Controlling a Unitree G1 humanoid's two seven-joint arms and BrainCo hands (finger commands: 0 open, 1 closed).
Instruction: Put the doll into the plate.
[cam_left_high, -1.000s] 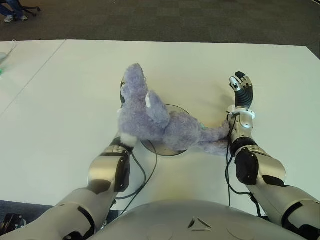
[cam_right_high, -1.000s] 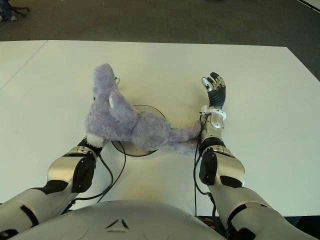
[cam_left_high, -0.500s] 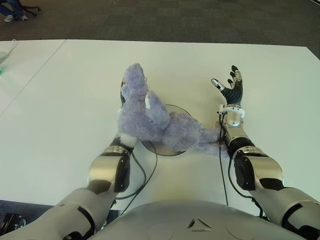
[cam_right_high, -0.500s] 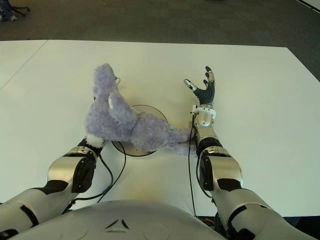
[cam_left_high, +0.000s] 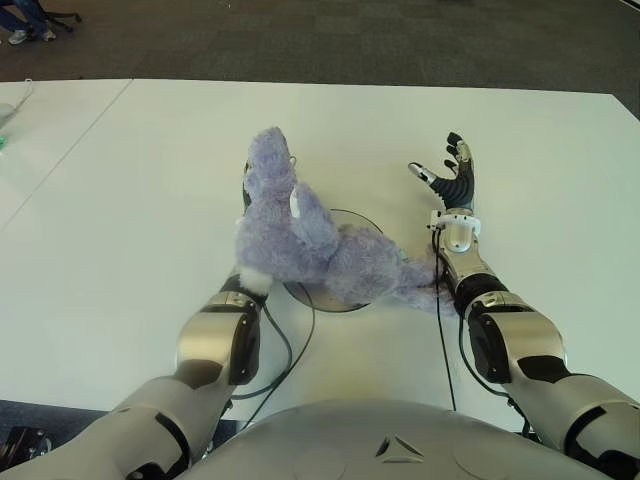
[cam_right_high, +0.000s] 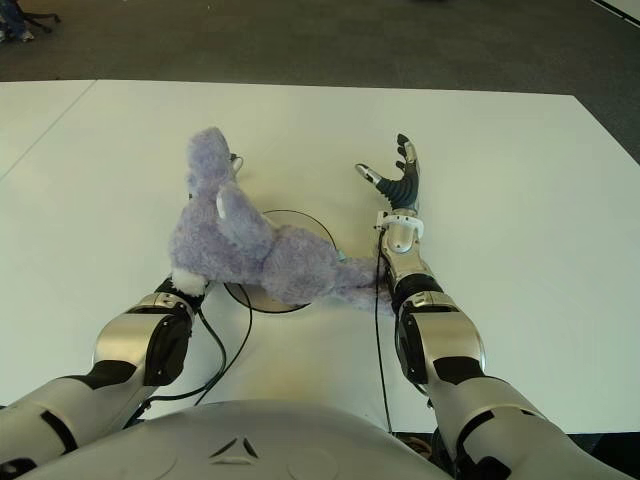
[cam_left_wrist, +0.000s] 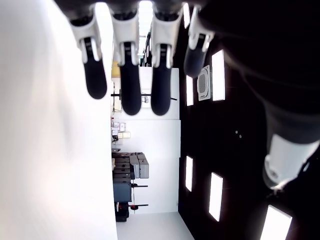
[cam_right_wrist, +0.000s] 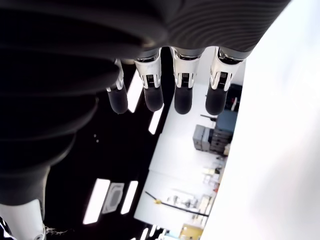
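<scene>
right robot hand (cam_left_high: 448, 176) turned palm inward, shifted left

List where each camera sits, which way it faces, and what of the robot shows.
Left eye: on the head, looking down at the table; both arms, doll over the plate.
Right eye: the same scene, slightly shifted; open right hand.
Left wrist: along the open left hand; room beyond.
Right wrist: along the right hand's fingers.
Both wrist views share ceiling lights.

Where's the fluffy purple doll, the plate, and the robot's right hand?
doll (cam_left_high: 300, 235), left eye view, on its fuzzy purple body.
plate (cam_left_high: 365, 221), left eye view, on the bare far rim.
right hand (cam_left_high: 452, 178), left eye view, on the open palm, fingers spread.
</scene>
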